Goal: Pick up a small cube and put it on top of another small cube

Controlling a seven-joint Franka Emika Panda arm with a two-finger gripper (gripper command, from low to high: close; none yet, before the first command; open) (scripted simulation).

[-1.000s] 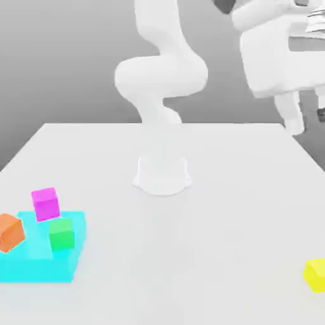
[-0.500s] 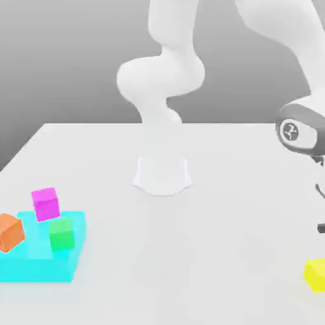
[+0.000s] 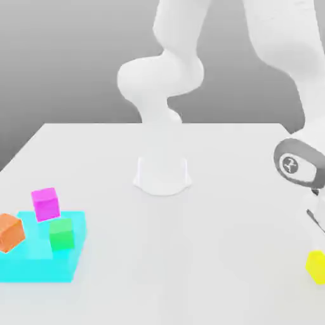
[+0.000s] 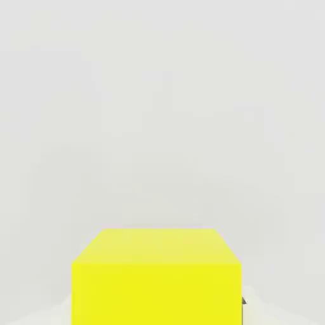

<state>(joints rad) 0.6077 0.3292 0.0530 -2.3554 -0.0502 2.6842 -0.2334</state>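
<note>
Your yellow cube (image 3: pixel 315 265) just lifted off the white counter (image 3: pixel 209 254) at the exterior view's right edge, arm's wrist just above it, claw gripping it, green cube (image 3: pixel 61 233) on the cyan block (image 3: pixel 38 263) far across.

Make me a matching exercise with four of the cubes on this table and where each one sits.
Things:
1. yellow cube
2. green cube
3. orange cube
4. pink cube

Places:
A. far edge of the blue block
B. alone at the exterior view's right, under the arm
C. exterior view's left edge
D. near corner of the blue block

Pairs: 1-B, 2-D, 3-C, 4-A
</note>
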